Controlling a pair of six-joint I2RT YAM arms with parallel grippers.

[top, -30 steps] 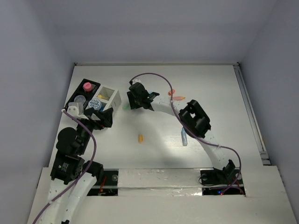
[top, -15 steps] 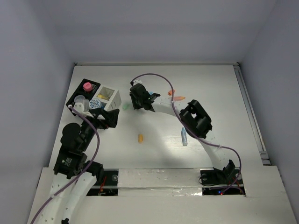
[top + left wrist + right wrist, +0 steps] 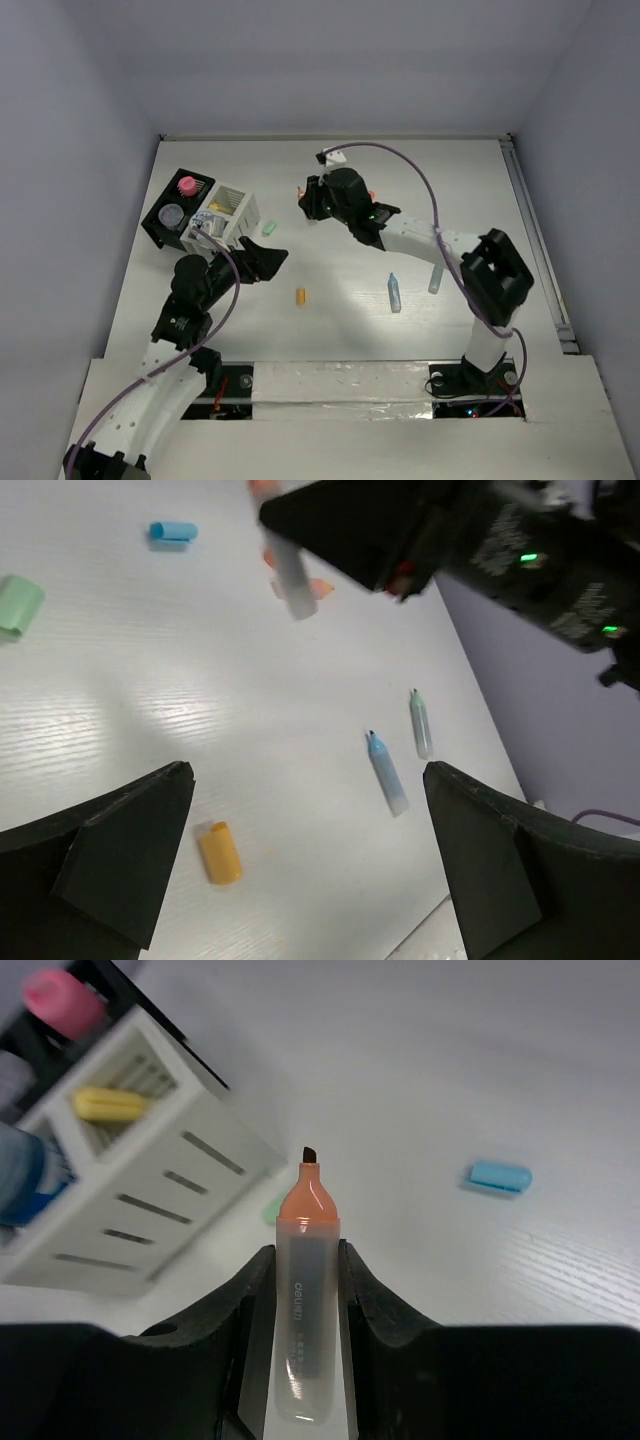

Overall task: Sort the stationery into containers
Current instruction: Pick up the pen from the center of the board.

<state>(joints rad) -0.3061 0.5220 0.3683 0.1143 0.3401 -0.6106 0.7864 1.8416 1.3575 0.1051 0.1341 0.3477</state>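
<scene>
Left of centre in the top view, the left claw (image 3: 264, 264) gapes wide, grasping nothing, over the desk (image 3: 350, 330). Just right of it lies an orange cap (image 3: 300, 296), and further right a blue marker (image 3: 394, 292). Nearer mid-frame, the right claw (image 3: 305, 1265) is clenched on an uncapped orange highlighter (image 3: 307, 1205). To its left a green cap (image 3: 268, 228) lies beside the white box (image 3: 150, 1210), which holds a yellow piece (image 3: 108, 1104). The black tray (image 3: 203, 183) adjoins the box at upper left.
</scene>
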